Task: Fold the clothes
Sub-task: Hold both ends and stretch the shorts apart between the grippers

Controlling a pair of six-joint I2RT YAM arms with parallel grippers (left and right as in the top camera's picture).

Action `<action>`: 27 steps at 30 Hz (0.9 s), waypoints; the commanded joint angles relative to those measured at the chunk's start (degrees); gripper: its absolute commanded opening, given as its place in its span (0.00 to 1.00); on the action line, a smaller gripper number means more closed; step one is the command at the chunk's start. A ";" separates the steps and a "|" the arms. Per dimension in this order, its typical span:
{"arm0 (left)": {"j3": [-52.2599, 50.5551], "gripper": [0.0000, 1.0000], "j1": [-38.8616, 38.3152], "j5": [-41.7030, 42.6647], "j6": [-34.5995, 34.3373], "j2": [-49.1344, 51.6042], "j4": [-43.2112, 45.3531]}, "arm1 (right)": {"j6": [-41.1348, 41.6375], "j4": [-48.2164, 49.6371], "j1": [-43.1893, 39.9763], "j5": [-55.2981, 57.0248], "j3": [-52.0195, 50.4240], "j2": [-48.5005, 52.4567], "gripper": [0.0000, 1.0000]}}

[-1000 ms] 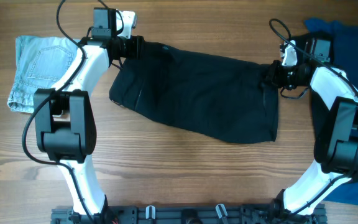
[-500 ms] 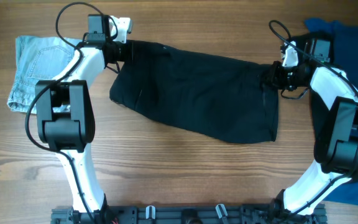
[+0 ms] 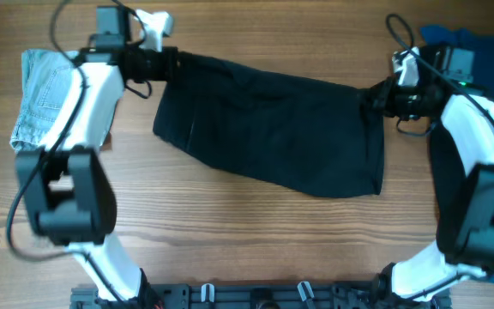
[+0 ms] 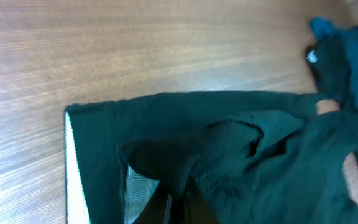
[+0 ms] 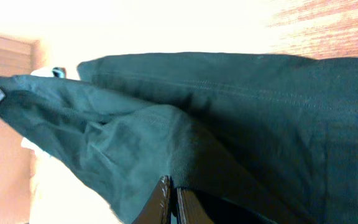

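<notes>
Far left on the wooden table [image 3: 230, 240], a light-blue denim piece [image 3: 45, 94] lies partly under the left arm, its pocket stitching showing. Next along, the left gripper [image 3: 168, 64] is pressed together on the top-left corner of the black garment [image 3: 273, 129], with a fold of cloth bunched in its jaws (the tips themselves are buried in fabric). The garment is spread across the middle of the table, slanting down toward the right. At its top-right corner the right gripper [image 3: 377, 99] pinches the hem, right at the edge I think, though its wrist view is washed out. Beyond it a bright blue cloth [image 3: 474, 43] runs off the frame, partly hidden behind the right arm.
</notes>
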 commanded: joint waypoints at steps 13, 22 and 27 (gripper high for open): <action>0.33 0.04 0.85 -2.25 0.07 -6.54 -10.16 | -4.68 8.22 -0.42 9.46 -13.55 -3.91 0.36; 0.33 0.04 0.85 -2.69 0.07 -6.54 -9.68 | -1.60 28.89 -0.39 -1.22 -13.79 11.65 0.46; 0.33 0.04 0.85 -2.69 0.07 -6.54 -9.60 | -0.26 32.85 -0.39 -5.53 -13.77 13.11 0.43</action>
